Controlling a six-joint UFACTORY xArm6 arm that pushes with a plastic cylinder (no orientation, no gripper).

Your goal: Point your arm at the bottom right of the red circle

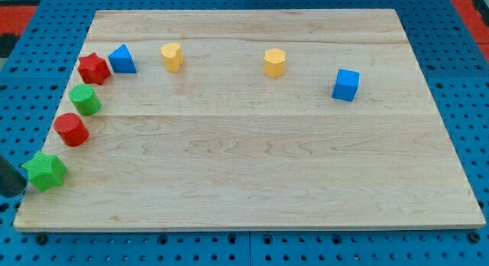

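My tip [25,191], a plain rod with no hand to clench, touches the green star [44,172] at the table's [252,167] left edge, below the red circle [72,129].

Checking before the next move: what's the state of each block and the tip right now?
Red circle: upright, view's left edge, touching nothing.
Green circle: upright, just above it.
Red star: touching the blue triangle.
Green star: bottom left, beside my tip.
Yellow blocks: upright, apart.
Blue cube: alone, right.
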